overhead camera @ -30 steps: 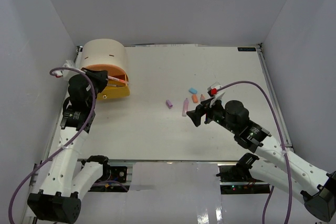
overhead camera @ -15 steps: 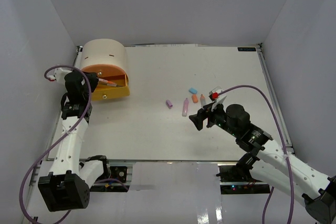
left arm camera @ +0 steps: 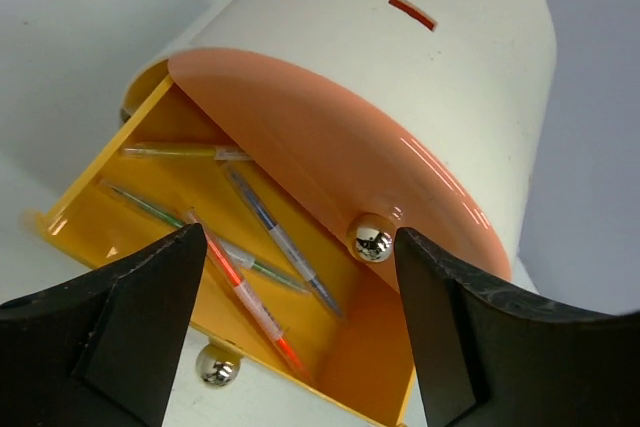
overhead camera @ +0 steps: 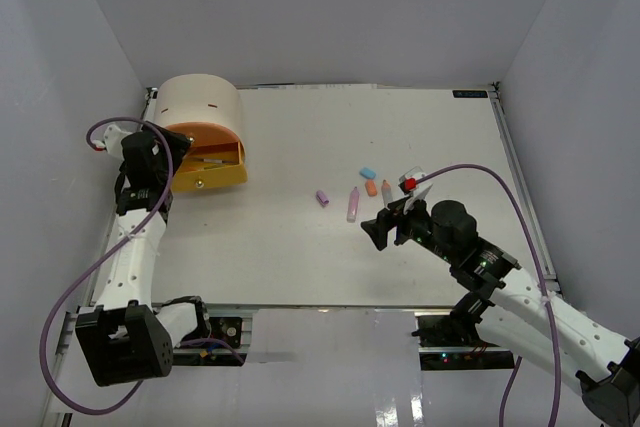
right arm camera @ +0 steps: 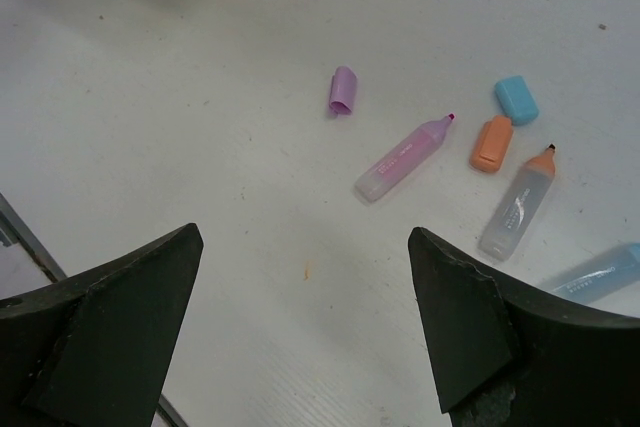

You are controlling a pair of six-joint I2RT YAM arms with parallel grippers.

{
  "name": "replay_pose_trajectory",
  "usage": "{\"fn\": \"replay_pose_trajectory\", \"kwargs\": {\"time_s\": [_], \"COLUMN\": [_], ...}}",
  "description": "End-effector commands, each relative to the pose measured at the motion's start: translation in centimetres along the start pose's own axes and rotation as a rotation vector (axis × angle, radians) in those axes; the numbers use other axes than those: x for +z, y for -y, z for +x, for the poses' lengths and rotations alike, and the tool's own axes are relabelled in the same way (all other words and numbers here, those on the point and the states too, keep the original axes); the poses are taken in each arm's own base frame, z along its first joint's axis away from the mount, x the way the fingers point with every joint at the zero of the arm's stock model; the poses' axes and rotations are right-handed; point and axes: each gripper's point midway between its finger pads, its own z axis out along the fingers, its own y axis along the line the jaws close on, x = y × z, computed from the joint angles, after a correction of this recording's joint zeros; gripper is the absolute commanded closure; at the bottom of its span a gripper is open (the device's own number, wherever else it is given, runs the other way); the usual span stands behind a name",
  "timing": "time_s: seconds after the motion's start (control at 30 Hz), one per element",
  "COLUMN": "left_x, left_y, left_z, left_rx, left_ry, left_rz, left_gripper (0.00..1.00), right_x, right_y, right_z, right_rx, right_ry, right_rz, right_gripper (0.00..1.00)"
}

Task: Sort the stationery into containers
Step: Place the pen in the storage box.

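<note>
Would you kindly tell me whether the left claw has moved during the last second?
Yes. The left claw has drawn back to the left, away from the open yellow drawer of the beige cabinet, which stayed put.

No legible text, number or brand in any view.

- Pink marker and orange-tipped marker: I see faint print along both barrels, too small to read.
- Dark plate at the far right edge of the desk: looks like a label strip, but I cannot make out any lettering.
- Beige cabinet: short red dash on the shell. It is a plain mark, no characters.
</note>
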Motion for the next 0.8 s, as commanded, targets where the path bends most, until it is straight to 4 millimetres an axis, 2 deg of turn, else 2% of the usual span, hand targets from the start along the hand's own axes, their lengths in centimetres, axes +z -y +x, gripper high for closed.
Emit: {"fn": "replay_pose_trajectory", "kwargs": {"time_s": [0.0, 0.17, 0.27, 0.4, 0.43, 0.47, 0.67, 0.77], "left_x": [-0.8, -2.8, -4.6, -6.9, -7.0, -7.5, -7.1, -6.2], "left_y": [1.1, 0.9, 0.1, -0.8, -1.9, -2.1, -4.9, -4.7], "left_z": [-3.1, -4.0, -3.2, -0.1, 1.2, 1.6, 4.7, 4.8], "left_rx": [0.100, 0.281, 0.374, 0.398, 0.401, 0.401, 0.425, 0.436], "left_ry": [0.063, 0.048, 0.013, -0.069, -0.100, -0.103, -0.166, -0.142], "left_rz": [0.001, -0.007, 0.015, 0.098, 0.095, 0.104, 0.080, 0.106], "left_gripper": [0.13, 0.10, 0.10, 0.10, 0.10, 0.10, 0.11, 0.12], "right_x": [-0.3, -0.5, -0.6, -0.6, -0.6, -0.6, -0.5, -0.4], "right_y": [0.2, 0.6, 0.6, 0.5, 0.5, 0.5, 0.6, 0.6], "right_z": [-0.3, -0.3, 0.0, 0.4, 0.4, 0.4, 1.0, 1.2], "right_rx": [0.008, 0.005, 0.004, 0.008, 0.008, 0.008, 0.008, 0.010], "right_ry": [0.021, 0.032, 0.032, 0.026, 0.025, 0.025, 0.017, 0.011], "right_rz": [0.013, 0.032, 0.033, 0.026, 0.027, 0.025, 0.028, 0.026], "right_gripper": [0.10, 0.10, 0.10, 0.10, 0.10, 0.10, 0.10, 0.10]}}
